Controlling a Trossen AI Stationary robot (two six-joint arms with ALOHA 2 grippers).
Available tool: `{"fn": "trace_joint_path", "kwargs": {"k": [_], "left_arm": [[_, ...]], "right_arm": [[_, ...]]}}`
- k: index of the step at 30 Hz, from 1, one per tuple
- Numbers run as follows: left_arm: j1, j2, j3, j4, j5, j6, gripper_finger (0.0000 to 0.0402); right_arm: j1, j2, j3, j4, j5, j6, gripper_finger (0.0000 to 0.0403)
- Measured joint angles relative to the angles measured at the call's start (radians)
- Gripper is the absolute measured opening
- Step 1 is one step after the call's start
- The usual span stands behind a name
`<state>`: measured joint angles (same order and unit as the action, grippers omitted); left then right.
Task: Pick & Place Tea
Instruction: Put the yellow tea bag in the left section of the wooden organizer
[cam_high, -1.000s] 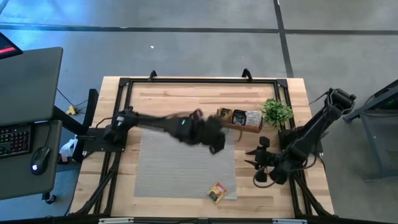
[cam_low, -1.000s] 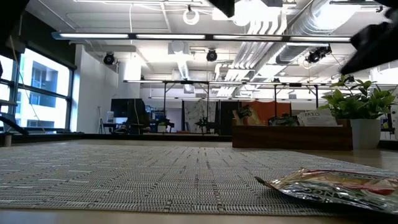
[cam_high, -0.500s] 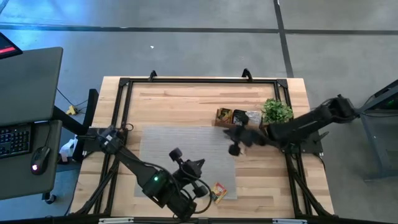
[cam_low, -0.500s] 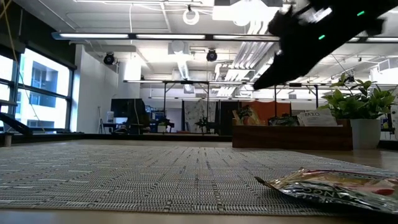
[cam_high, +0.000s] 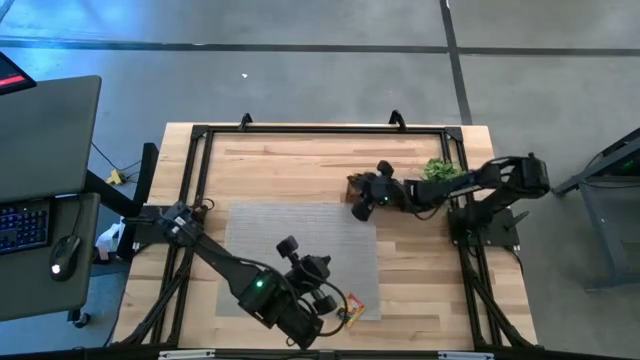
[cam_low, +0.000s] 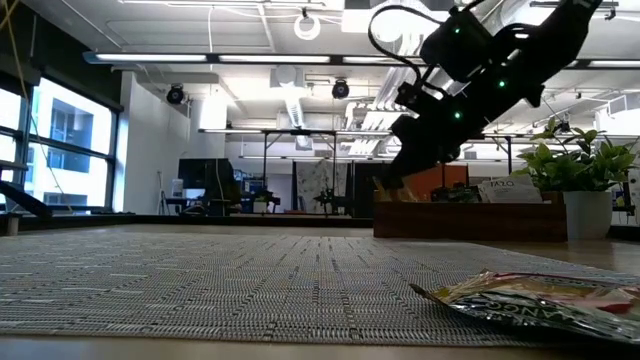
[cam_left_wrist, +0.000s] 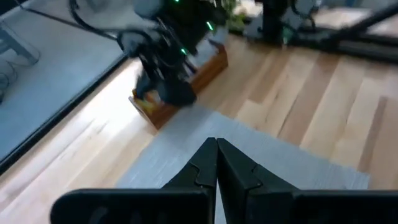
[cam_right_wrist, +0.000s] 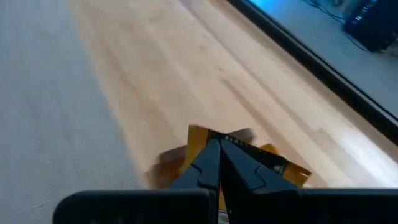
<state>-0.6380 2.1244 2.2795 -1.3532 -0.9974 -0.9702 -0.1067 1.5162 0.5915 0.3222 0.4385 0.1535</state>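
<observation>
A: What does the overhead camera give us that the table-level one doesn't?

B: From above, both arms show. The left gripper sits over the grey mat near the desk's front edge, just beside a tea sachet lying at the mat's front right corner. The right gripper reaches to the left end of the wooden tray, near the desk's back right, with the small plant at the tray's other end.

A: And the table-level view?

B: It shows the sachet as a crinkled foil packet on the mat, the tray in profile with packets standing in it, the potted plant, and only the one arm, over the tray's end.

A: Fingers?

B: The left wrist camera shows its own fingers pressed together with nothing between them. The right wrist camera shows the same: fingers closed, tips just in front of an orange packet, but not visibly clamped on it.

A: How many sachets?

B: One on the mat. In the tray, I count perhaps two or three tops at table level; the arm covers most of it from above, so that count is uncertain.

A: Anything else on the desk?

B: One mat, one tray, one plant, inside the black frame.
</observation>
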Motion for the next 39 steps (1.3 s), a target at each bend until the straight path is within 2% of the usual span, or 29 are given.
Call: {"fn": "trace_joint_path", "kwargs": {"k": [5, 11, 16, 19, 22, 30, 39], "left_arm": [[-0.003, 0.001, 0.000, -0.002, 0.065, -0.009, 0.0003], [-0.004, 0.002, 0.000, -0.002, 0.087, -0.058, 0.0003], [-0.005, 0.002, 0.000, -0.003, 0.094, -0.075, 0.0003], [-0.004, 0.002, 0.000, -0.004, 0.106, -0.075, 0.0003], [-0.004, 0.002, 0.000, -0.004, 0.108, -0.075, 0.0003], [-0.004, 0.002, 0.000, -0.002, 0.102, -0.075, 0.0003], [-0.003, 0.002, 0.000, -0.007, 0.097, -0.074, 0.0003]], "right_arm": [[-0.071, 0.000, 0.000, -0.003, -0.027, 0.003, 0.0002], [-0.070, -0.009, 0.000, -0.013, -0.014, -0.017, 0.0002], [-0.045, -0.092, 0.000, -0.038, 0.014, -0.027, 0.0002], [-0.024, -0.165, 0.000, -0.083, -0.042, -0.027, 0.0001], [-0.015, -0.182, 0.001, -0.119, -0.066, -0.022, 0.0001], [-0.019, -0.073, 0.000, -0.112, -0.072, 0.021, 0.0001], [-0.065, 0.076, 0.001, -0.001, -0.071, 0.028, 0.0001]]}}
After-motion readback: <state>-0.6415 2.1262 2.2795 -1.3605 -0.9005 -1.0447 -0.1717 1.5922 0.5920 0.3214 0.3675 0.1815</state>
